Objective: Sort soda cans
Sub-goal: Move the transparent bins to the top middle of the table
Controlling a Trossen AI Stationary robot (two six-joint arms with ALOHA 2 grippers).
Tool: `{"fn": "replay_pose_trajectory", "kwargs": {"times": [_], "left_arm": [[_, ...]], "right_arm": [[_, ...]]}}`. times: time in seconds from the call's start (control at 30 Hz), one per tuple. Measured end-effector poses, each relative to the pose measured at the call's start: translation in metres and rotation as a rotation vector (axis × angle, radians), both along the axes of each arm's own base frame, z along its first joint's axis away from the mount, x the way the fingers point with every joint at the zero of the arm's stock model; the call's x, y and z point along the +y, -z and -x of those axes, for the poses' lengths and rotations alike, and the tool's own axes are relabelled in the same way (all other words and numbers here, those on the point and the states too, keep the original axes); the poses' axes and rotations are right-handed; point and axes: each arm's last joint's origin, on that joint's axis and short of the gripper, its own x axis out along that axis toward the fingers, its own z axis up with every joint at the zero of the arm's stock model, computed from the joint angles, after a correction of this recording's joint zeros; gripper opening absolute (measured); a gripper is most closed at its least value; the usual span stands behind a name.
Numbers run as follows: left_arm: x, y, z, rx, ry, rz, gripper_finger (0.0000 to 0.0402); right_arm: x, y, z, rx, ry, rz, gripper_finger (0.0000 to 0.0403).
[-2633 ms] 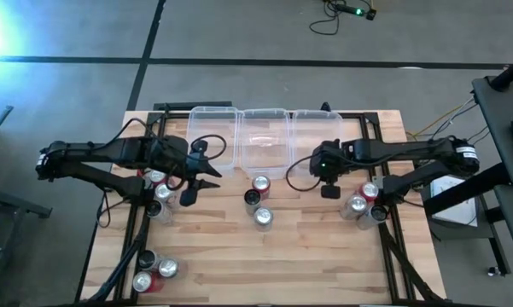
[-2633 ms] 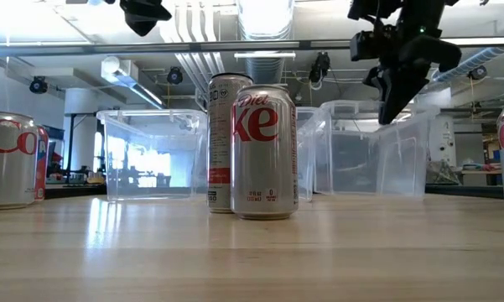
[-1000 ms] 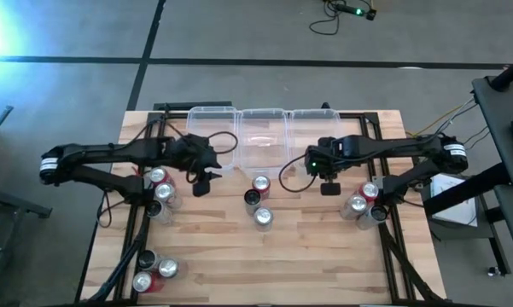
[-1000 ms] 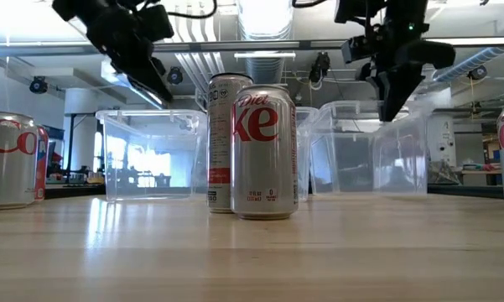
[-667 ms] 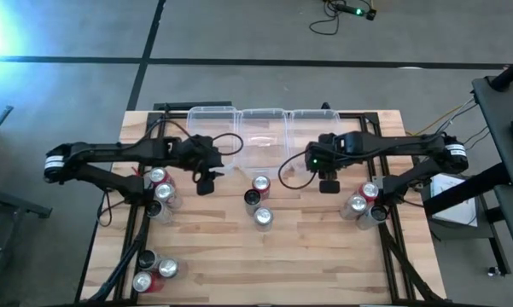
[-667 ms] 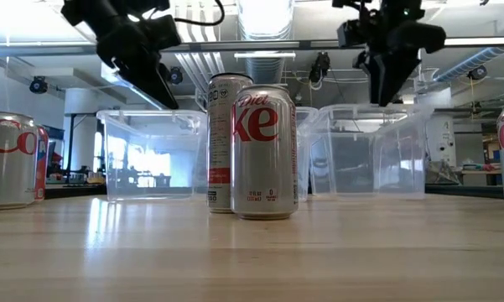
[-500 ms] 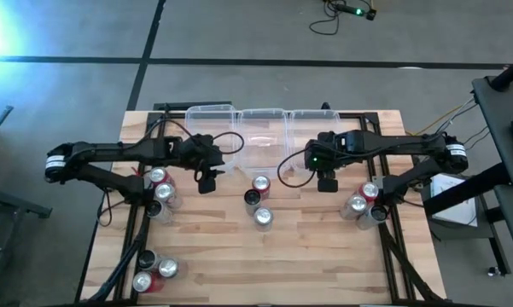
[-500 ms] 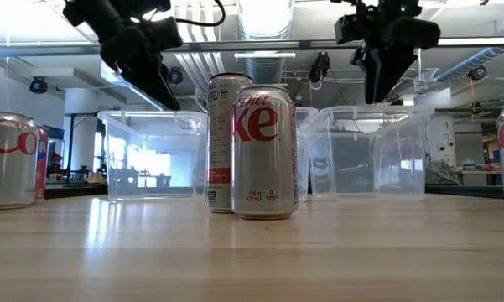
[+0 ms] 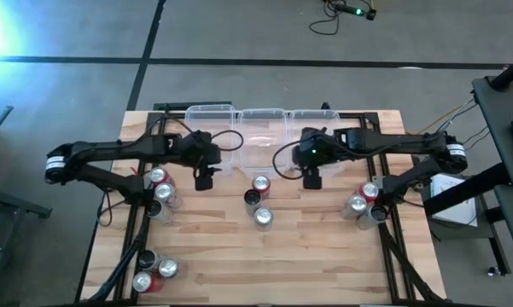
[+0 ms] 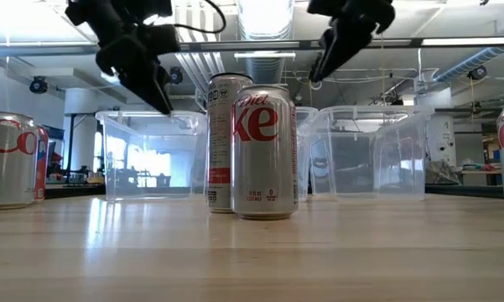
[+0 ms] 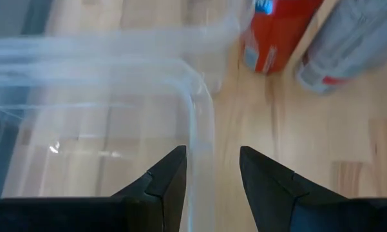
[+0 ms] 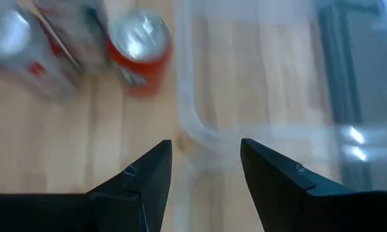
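Clear bins line the worktop's far edge; both jaws hang open and empty over their near rims. Cans wait mid-worktop. Descending here risks clipping a rim.

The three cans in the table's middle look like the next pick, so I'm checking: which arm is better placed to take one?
Probably the right. The right gripper, fingers open and empty, hovers nearer the red can than the left gripper, and its wrist view shows that can just ahead.
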Motion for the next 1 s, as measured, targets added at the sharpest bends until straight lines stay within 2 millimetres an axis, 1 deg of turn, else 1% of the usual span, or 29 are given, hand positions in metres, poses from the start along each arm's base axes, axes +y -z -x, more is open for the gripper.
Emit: {"fn": "replay_pose_trajectory", "kwargs": {"times": [0.1,0.23,0.33,0.47,0.57,0.67,0.8,1.0], "left_arm": [[0.0,0.006,-0.001,0.041,0.009,0.003,0.013],[0.001,0.011,-0.003,0.075,0.006,0.013,0.0125],[0.0,0.013,-0.001,0.097,0.022,0.044,0.0112],[-0.002,0.012,0.003,0.115,0.035,0.068,0.0079],[-0.002,0.01,0.005,0.114,0.036,0.067,0.0056],[-0.002,0.01,0.004,0.105,0.036,0.065,0.0042],[-0.001,0.01,0.002,0.095,0.011,0.079,0.0039],[-0.002,0.012,0.003,0.11,0.014,0.081,0.0038]], "right_arm": [[0.0,0.008,-0.01,-0.02,-0.026,-0.005,0.0182],[-0.002,0.026,-0.026,0.005,-0.027,-0.008,0.0184],[-0.003,0.039,-0.036,0.031,-0.026,-0.011,0.0179],[-0.004,0.05,-0.048,0.06,-0.013,-0.026,0.0168],[-0.005,0.055,-0.055,0.076,-0.013,-0.029,0.0158],[-0.006,0.06,-0.062,0.084,-0.013,-0.029,0.0149],[-0.007,0.065,-0.069,0.095,-0.021,-0.023,0.0137],[-0.007,0.065,-0.076,0.083,-0.01,-0.026,0.0104]]}}
